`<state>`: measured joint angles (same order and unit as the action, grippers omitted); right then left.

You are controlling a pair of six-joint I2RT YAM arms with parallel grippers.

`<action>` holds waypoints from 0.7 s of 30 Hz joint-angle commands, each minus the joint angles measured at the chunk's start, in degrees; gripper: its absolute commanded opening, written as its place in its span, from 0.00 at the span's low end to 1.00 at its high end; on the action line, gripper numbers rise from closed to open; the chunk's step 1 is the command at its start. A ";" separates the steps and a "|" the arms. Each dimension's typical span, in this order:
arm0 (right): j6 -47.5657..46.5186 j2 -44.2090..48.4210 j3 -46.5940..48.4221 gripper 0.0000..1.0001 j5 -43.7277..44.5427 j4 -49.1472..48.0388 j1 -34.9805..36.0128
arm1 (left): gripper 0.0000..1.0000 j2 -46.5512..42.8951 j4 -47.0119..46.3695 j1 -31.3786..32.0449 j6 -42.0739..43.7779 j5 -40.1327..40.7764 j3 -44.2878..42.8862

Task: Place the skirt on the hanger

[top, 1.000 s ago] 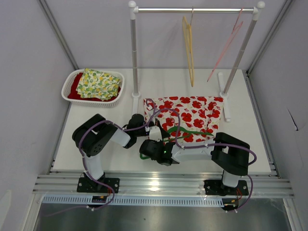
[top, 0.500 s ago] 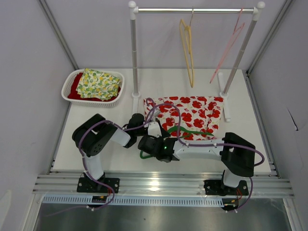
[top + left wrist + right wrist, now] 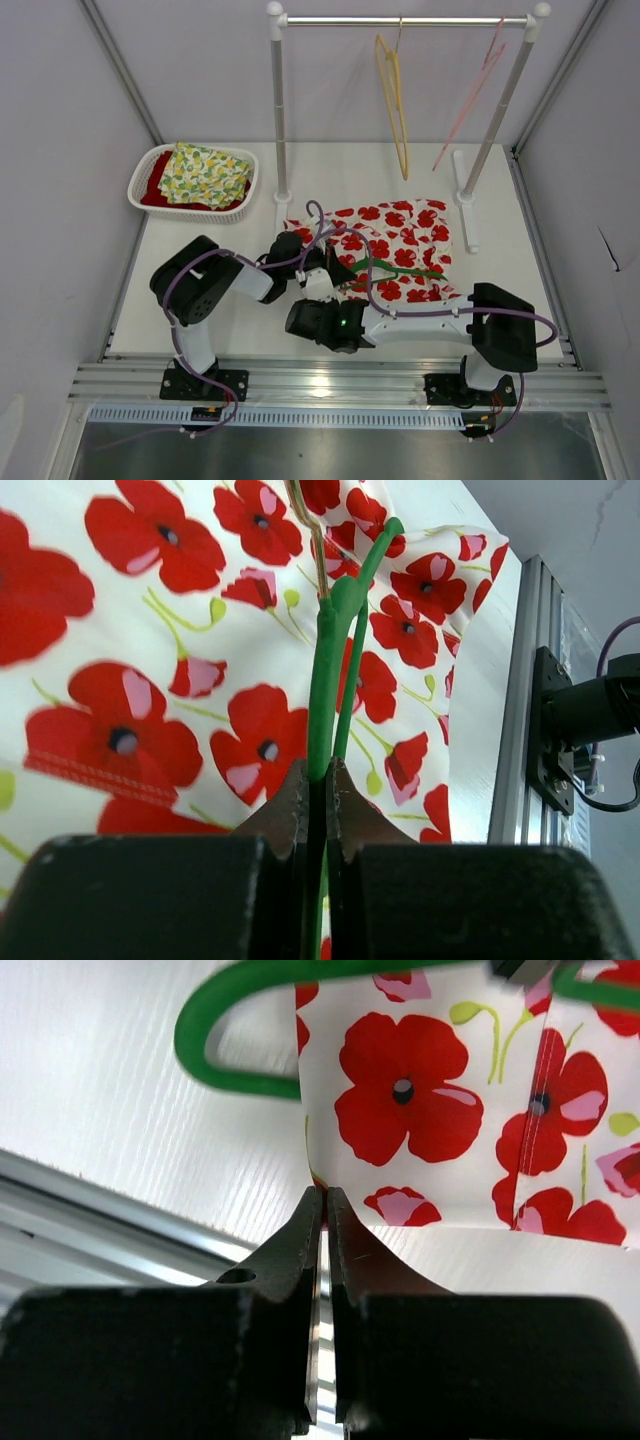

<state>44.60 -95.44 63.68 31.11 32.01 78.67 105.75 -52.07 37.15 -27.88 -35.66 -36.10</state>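
Note:
The skirt (image 3: 400, 245) is white with red poppies and lies on the table right of centre. It fills the left wrist view (image 3: 130, 680) and shows in the right wrist view (image 3: 430, 1110). A green hanger (image 3: 385, 268) lies across the skirt. My left gripper (image 3: 319, 775) is shut on the green hanger (image 3: 325, 670). My right gripper (image 3: 322, 1200) is shut on the skirt's edge, with the hanger's green rounded end above it. In the top view both grippers meet at the skirt's left side, left (image 3: 318, 258), right (image 3: 322, 295).
A clothes rail (image 3: 400, 20) stands at the back with a yellow hanger (image 3: 392, 90) and a pink hanger (image 3: 470, 95). A white basket (image 3: 140, 175) of folded cloth sits at the back left. The table's front rail (image 3: 330, 380) runs near the arm bases.
The skirt and hanger have shifted and turned, the skirt's left edge drawn toward the front left. My right arm has risen a little. The left gripper stayed on the hanger.

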 commanded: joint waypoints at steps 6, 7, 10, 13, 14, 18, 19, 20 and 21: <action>3.74 2.36 3.12 0.00 1.14 3.67 4.20 | 0.00 -0.73 4.96 -0.58 4.41 6.12 -3.36; 4.26 2.45 3.12 0.00 1.23 4.37 4.47 | 0.00 -0.64 4.96 -0.93 4.41 6.30 -3.80; 5.14 3.76 2.50 0.00 1.32 5.60 5.17 | 0.00 -0.46 5.23 -1.72 4.50 6.30 -4.33; 5.41 5.70 1.71 0.00 0.79 6.13 5.87 | 0.00 -0.37 5.49 -2.43 4.76 5.69 -5.03; 5.50 6.05 1.45 0.00 0.53 6.14 6.05 | 0.00 -0.37 5.41 -2.60 4.76 5.60 -5.12; 6.38 6.58 0.22 0.00 -0.35 6.40 6.58 | 0.00 -0.11 5.58 -3.31 4.85 5.34 -5.74; 6.46 6.49 -0.31 0.00 -0.61 6.22 6.58 | 0.00 -0.11 5.41 -3.39 4.76 5.60 -5.57; 6.55 6.49 -0.49 0.00 -0.79 6.05 6.75 | 0.00 -0.28 5.40 -3.66 4.68 5.60 -5.48; 6.81 6.32 -0.57 0.00 -0.97 6.22 7.10 | 0.00 -0.37 5.40 -3.92 4.68 5.69 -5.30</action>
<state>49.34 -90.30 63.75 30.50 37.91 84.66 105.73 -47.40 34.57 -26.65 -33.12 -40.49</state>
